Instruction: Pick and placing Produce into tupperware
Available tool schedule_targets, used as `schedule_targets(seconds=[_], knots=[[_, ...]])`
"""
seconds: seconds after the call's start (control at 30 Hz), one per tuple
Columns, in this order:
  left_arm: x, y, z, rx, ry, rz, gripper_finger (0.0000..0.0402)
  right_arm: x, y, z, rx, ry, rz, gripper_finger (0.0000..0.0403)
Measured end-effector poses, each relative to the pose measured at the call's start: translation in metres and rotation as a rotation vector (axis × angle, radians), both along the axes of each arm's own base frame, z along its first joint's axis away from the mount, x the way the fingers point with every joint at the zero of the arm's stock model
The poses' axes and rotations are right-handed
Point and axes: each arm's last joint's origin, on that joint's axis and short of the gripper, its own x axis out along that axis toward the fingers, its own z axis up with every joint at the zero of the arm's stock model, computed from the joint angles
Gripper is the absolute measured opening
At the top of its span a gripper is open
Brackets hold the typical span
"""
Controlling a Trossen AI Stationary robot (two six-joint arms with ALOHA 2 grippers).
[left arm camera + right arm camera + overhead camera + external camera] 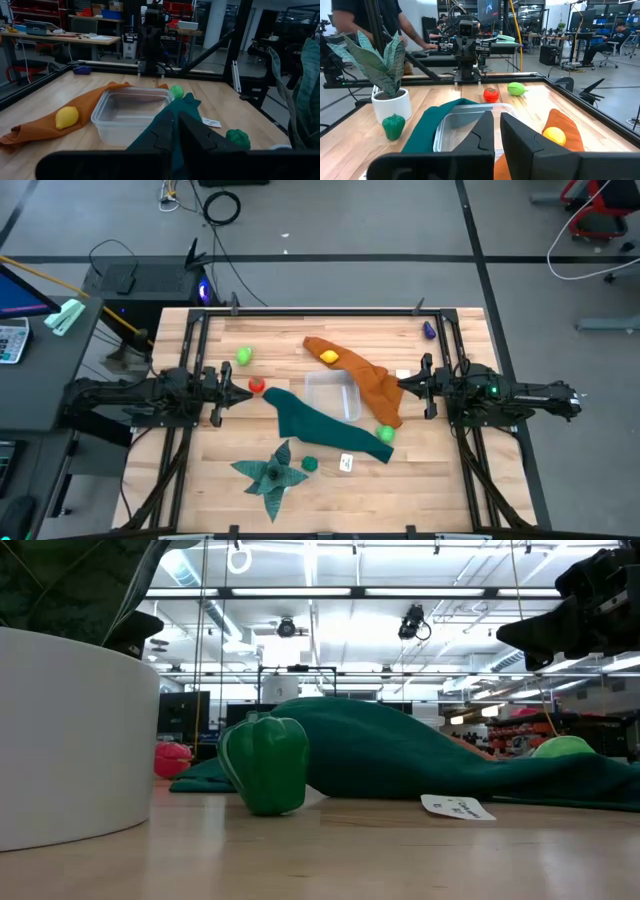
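Clear plastic box (pixel 333 394): mid-table, empty, lying between an orange cloth (pixel 368 380) and a teal cloth (pixel 322 424), the teal one overlapping its near edge.

Produce:
- lemon (pixel 329 357) on the orange cloth
- red tomato (pixel 256 386)
- light green fruit (pixel 243 356)
- green pepper (pixel 309 464) beside a potted plant (pixel 270 474)

Left gripper (pixel 228 387) and right gripper (pixel 408 385): flanking the box, fingers nearly closed, holding nothing.

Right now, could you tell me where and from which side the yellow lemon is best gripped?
Grip the yellow lemon across its narrow middle, probably from straight above: it lies alone on the orange cloth, outside the tupperware, nothing touching it, its top open in the high view.
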Motion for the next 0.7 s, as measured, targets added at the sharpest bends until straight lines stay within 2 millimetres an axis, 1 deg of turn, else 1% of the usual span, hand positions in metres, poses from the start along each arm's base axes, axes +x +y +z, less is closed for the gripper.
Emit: schedule_targets(seconds=[0.23, 0.7], knots=[[0.0000, 0.0000, 0.0000, 0.000, 0.000, 0.000, 0.0040, 0.0000, 0.0000, -0.0001, 0.000, 0.000, 0.000, 0.0000], [0.0000, 0.0000, 0.0001, 0.000, 0.000, 0.000, 0.0029, 0.0000, 0.0000, 0.0000, 0.000, 0.000, 0.000, 0.0000]])
